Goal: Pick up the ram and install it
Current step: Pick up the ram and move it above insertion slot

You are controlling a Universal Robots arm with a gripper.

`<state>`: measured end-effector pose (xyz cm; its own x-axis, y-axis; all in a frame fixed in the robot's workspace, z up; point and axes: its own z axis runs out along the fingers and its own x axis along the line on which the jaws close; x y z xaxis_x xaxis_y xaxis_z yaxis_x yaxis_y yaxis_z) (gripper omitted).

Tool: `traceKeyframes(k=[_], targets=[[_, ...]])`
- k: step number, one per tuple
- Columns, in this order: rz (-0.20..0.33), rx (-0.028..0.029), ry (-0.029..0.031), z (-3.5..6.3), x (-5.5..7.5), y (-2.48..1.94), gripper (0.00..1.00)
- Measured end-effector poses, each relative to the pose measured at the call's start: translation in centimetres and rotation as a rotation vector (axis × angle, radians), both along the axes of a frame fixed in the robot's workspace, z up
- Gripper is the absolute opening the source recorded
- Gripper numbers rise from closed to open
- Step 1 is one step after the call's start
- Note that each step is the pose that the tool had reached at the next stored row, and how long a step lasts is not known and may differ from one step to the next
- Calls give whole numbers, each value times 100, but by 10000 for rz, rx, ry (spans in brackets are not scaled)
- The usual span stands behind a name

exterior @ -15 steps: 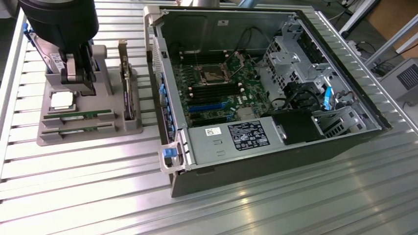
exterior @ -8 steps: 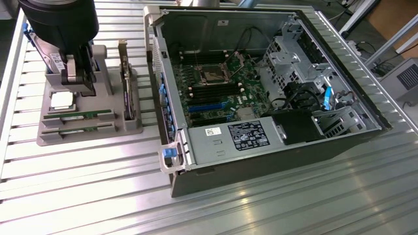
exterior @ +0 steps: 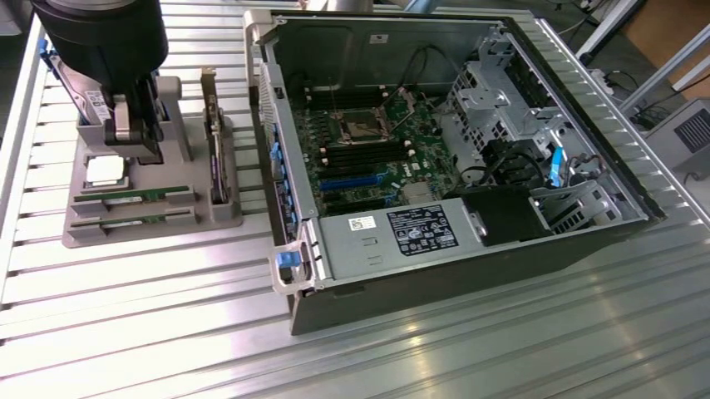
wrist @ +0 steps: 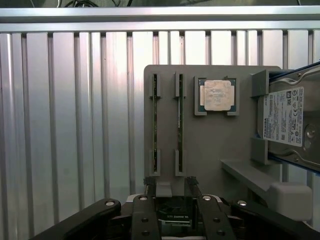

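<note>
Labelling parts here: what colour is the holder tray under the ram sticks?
Grey; the holder tray shows best in the wrist view.

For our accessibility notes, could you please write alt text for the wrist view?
The open gripper hovers at the edge of a flat grey plastic holder on a ribbed aluminium table. Standing on edge in its slots are a long, thin green RAM stick and a second stick, beside a square silver processor and a labelled metal hard drive.
</note>
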<state>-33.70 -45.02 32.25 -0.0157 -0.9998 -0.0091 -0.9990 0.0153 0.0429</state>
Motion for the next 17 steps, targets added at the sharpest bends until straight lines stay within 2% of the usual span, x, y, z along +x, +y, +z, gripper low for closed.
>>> traceKeyframes(k=[17], targets=[[0, 0, 0, -28, -3, 0, 36]])
